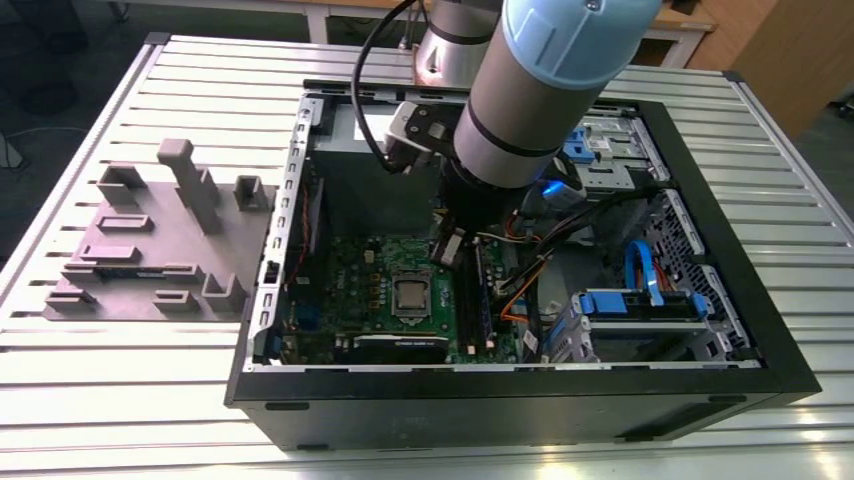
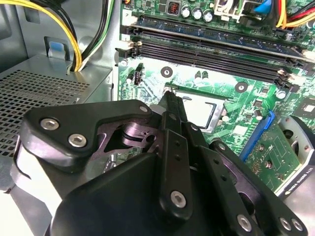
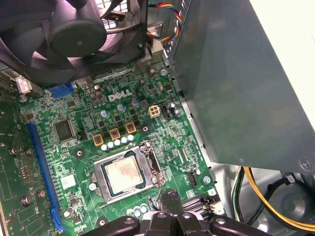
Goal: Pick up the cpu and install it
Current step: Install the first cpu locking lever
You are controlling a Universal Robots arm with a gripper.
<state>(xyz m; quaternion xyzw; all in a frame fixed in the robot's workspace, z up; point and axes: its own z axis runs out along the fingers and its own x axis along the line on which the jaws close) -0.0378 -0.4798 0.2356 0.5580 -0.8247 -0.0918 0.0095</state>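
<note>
The cpu (image 3: 125, 175) lies flat in its socket on the green motherboard (image 3: 123, 105), silver top up, inside the metal frame. In the exterior view the cpu (image 1: 410, 293) sits mid-board in the open computer case (image 1: 534, 400). My gripper (image 3: 170, 195) hangs just beside the socket's edge, a little above the board, with its black fingers pressed together and nothing between them. In the second wrist view the fingertips of the gripper (image 2: 171, 94) cover one corner of the cpu (image 2: 199, 110). In the exterior view the gripper (image 1: 454, 246) is low inside the case, to the socket's upper right.
A grey power supply box (image 3: 236, 73) stands close by the gripper. A black fan (image 3: 74, 29) overhangs the board. Memory slots (image 2: 206, 49), yellow cables (image 2: 74, 39) and a blue drive bracket (image 1: 641, 300) crowd the case. A grey fixture (image 1: 160, 250) sits on the table at the exterior view's left.
</note>
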